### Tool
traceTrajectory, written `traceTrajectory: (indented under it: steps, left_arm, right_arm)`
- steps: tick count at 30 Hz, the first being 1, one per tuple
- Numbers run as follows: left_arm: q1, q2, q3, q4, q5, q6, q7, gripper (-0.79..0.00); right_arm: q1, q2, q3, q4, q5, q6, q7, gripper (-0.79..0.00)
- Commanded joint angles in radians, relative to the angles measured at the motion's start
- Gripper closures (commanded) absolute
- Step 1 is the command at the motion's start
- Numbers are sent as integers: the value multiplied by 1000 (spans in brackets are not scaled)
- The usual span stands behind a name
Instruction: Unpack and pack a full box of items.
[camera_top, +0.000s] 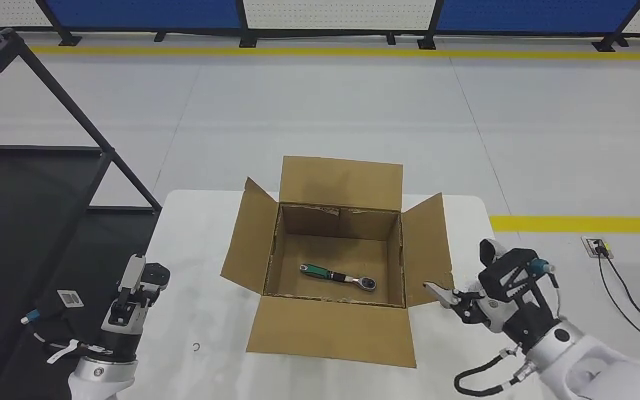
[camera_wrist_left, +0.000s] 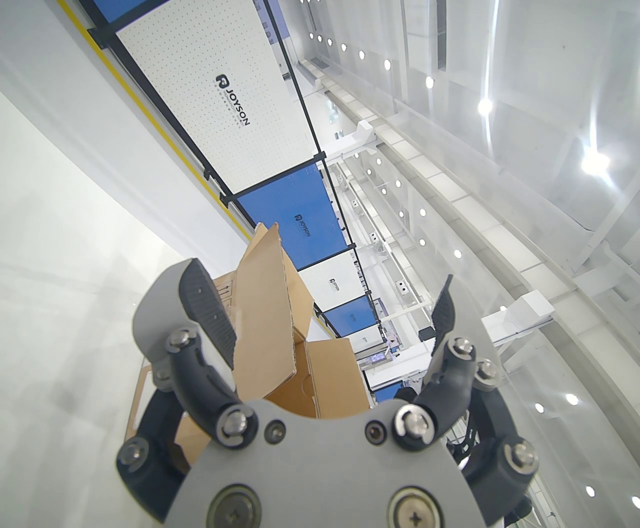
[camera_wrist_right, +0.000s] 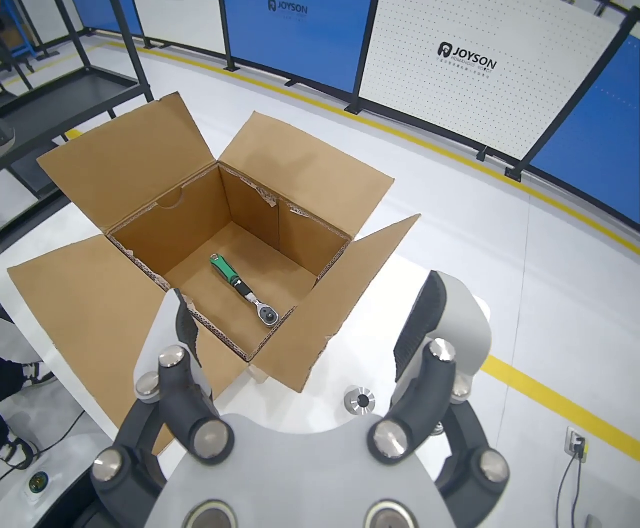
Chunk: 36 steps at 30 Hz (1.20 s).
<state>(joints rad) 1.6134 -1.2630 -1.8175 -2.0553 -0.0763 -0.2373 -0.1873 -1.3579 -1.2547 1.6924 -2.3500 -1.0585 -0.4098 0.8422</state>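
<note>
An open cardboard box (camera_top: 340, 185) stands in the middle of the white table (camera_top: 195, 290), all its flaps folded outward. On its floor lies a ratchet wrench (camera_top: 338, 277) with a green handle, also seen in the right wrist view as the wrench (camera_wrist_right: 242, 290) inside the box (camera_wrist_right: 115, 150). My right gripper (camera_top: 450, 295) hovers open just outside the box's right flap, empty (camera_wrist_right: 305, 320). At the table's left front, my left gripper (camera_top: 145, 270) points upward and open (camera_wrist_left: 325, 315), holding nothing, with a box flap (camera_wrist_left: 265, 300) beyond it.
A small silver socket (camera_wrist_right: 359, 400) stands on the table close to the right flap. A tiny ring (camera_top: 196, 347) lies on the table left of the front flap. A black rack (camera_top: 60, 200) stands beside the table's left. A floor outlet (camera_top: 596, 246) lies to the right.
</note>
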Motion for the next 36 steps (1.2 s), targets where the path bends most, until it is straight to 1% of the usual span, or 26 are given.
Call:
traceTrajectory:
  steps: [1,4,6,9,12,15,20,22,23,36]
  left_arm:
    - [0,0,0,0,0,0,0,-785]
    - [0,0,0,0,0,0,0,-785]
    - [0,0,0,0,0,0,0,-785]
    - [0,0,0,0,0,0,0,-785]
    - [0,0,0,0,0,0,0,-785]
    - [0,0,0,0,0,0,0,-785]
    - [0,0,0,0,0,0,0,-785]
    - [0,0,0,0,0,0,0,-785]
    - [0,0,0,0,0,0,0,-785]
    - [0,0,0,0,0,0,0,-785]
  right_arm:
    - [43,3,-43,0,-12,-6,34,-785]
    - [127,8,-125,5,-25,-22,113,-785]
    - [209,9,-193,32,-44,-15,190,-785]
    - [365,7,-329,113,-71,-21,333,-785]
    - [516,-4,-441,233,-54,15,417,-785]
    - [639,-19,-531,349,-25,61,471,-785]
    - [778,-43,-651,559,17,102,496,-785]
    - [814,-53,-689,631,48,115,484,-785]
    - [829,-56,-705,664,39,121,489,-785]
    - [829,-56,-705,664,39,121,489,-785]
